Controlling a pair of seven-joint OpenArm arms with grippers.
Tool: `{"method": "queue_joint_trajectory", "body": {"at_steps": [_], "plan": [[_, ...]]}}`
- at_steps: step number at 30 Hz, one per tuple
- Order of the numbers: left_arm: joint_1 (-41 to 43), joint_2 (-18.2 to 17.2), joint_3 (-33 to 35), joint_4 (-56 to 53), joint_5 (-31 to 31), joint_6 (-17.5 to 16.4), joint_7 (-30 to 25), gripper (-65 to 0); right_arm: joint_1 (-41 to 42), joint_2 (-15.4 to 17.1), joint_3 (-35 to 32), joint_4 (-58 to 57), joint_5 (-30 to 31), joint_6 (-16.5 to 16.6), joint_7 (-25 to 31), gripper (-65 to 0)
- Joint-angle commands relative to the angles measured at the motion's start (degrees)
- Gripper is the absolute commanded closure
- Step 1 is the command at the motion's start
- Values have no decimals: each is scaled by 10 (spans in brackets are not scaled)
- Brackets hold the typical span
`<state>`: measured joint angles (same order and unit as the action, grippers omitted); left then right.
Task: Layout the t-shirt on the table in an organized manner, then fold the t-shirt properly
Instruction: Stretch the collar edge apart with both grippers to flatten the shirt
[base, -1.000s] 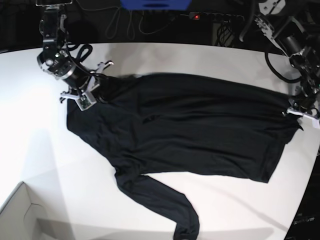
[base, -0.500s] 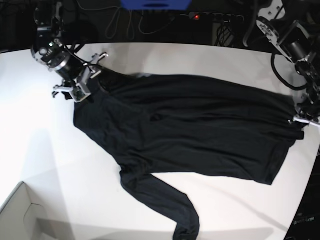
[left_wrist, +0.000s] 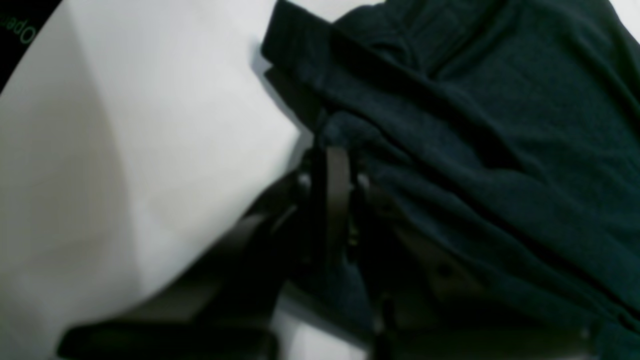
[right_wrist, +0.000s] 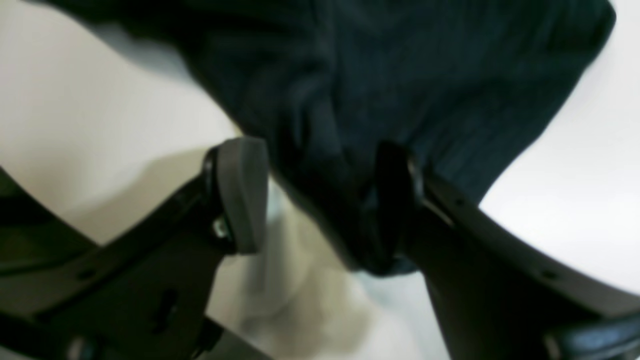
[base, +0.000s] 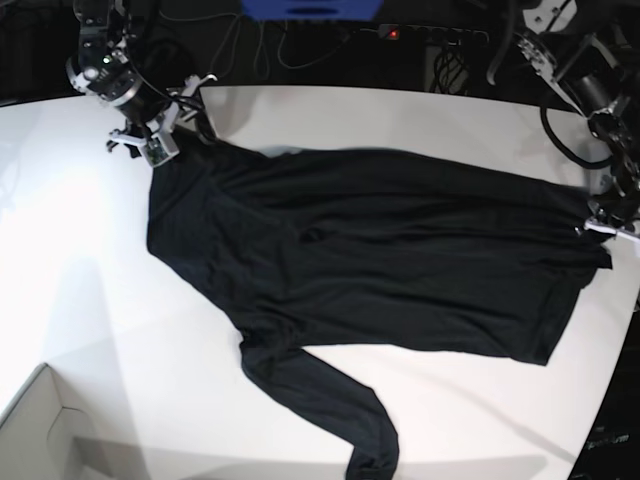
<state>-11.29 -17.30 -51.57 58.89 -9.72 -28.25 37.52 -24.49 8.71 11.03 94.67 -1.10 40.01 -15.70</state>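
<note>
The black t-shirt (base: 380, 260) is spread on the table (base: 80, 250); its right hem is pinched by the left gripper (base: 597, 228), while the right gripper (base: 170, 122) is spread at its far-left corner.

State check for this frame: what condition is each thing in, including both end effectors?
Plain black long-sleeved t-shirt: spread out but wrinkled, one sleeve trailing toward the near edge, not folded.
Left end effector: shut on the shirt's edge.
Right end effector: open, fabric between its jaws.
Large white table: bearing the shirt.

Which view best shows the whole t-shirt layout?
The base view: the full t-shirt lies spread on the table, one sleeve trailing. Both wrist views show close-up folds of fabric.
</note>
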Motion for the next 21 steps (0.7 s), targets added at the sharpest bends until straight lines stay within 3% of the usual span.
{"method": "queue_joint_trajectory", "body": {"at_steps": [1, 4, 11, 21], "plan": [[-11, -14, 0, 8, -8, -1, -11, -1, 0, 5, 1, 6, 11, 0, 15, -344], [-11, -16, 0, 8, -6, -1, -11, -1, 0, 7, 1, -2, 11, 0, 15, -322], [4, -16, 0, 12, -9, -1, -11, -1, -3, 43, -1, -2, 11, 0, 15, -56], [39, -17, -1, 19, -10, -2, -6, -1, -28, 73, 18, 8, 11, 0, 15, -44]]}}
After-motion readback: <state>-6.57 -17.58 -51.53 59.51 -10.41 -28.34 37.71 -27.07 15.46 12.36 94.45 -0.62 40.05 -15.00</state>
